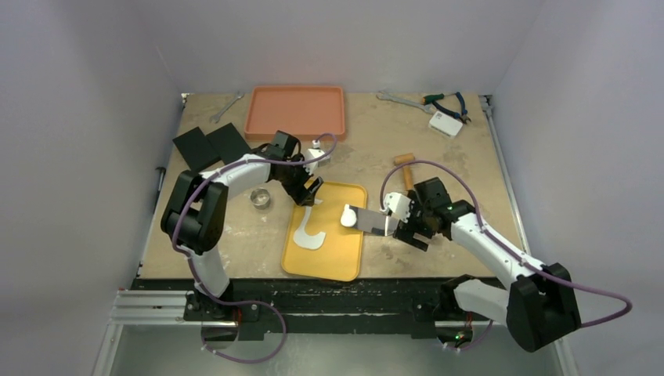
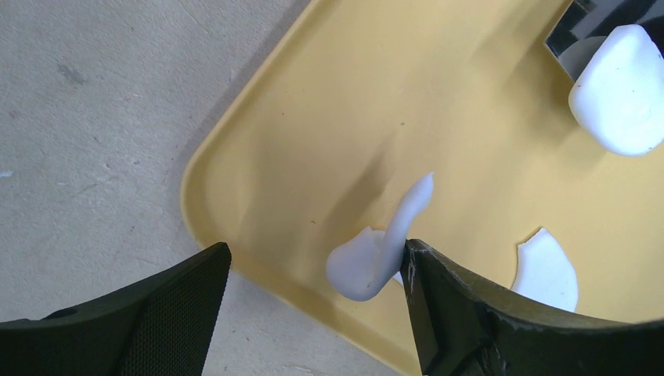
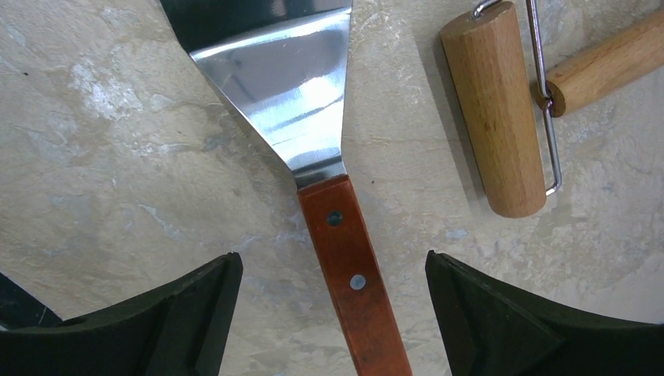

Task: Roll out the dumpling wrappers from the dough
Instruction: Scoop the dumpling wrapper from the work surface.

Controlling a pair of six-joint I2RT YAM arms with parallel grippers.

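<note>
The dumpling wrapper (image 1: 349,216) lies on the spatula (image 1: 374,222) blade over the yellow tray's (image 1: 329,260) right side, apart from the ragged dough scrap (image 1: 307,233). The left gripper (image 2: 313,258) hangs spread open at the scrap's end. The right gripper (image 3: 333,266) is spread wide above the spatula handle, grasping nothing.

One dumpling wrapper (image 1: 348,217), a small round white lump, lies partly on the spatula blade (image 1: 374,222), over the yellow tray (image 1: 329,262).
</note>
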